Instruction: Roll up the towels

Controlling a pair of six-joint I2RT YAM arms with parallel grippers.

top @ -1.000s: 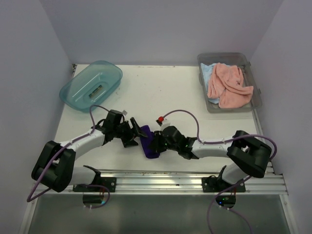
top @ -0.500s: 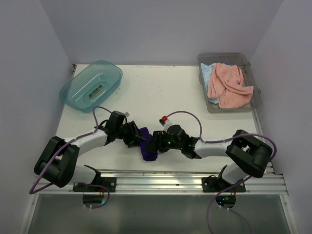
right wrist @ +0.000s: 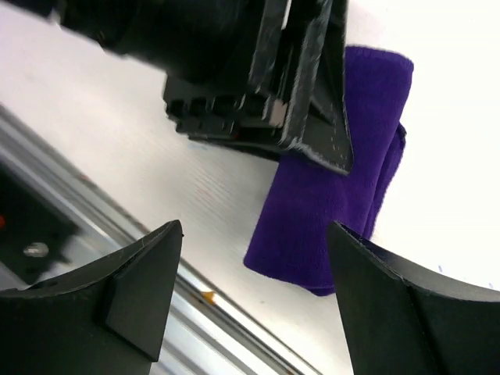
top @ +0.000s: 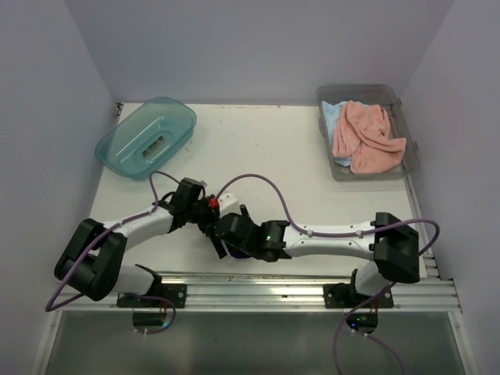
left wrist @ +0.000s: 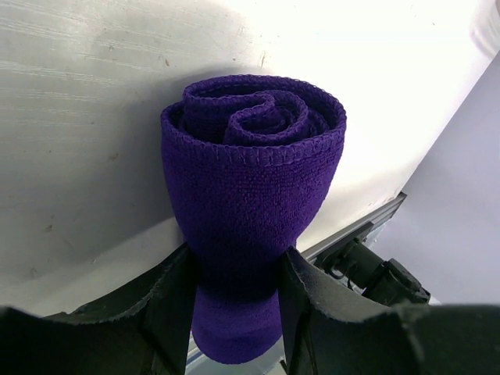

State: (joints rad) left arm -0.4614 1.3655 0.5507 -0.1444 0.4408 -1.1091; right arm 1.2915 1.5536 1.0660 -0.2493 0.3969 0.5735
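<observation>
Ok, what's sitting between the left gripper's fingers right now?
The rolled purple towel. The left gripper pinches its near end, with the fingers pressed against both sides. The left wrist view shows this plainly.

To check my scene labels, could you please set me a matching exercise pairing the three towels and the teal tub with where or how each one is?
Things:
1 purple towel
2 pink towel
3 light blue towel
4 teal tub

Places or states:
A mostly covered by another towel in the grey bin
B at the far left of the table
C rolled, pinched by the left gripper
D lying on top in the bin

Pairs: 1-C; 2-D; 3-A; 4-B
</observation>
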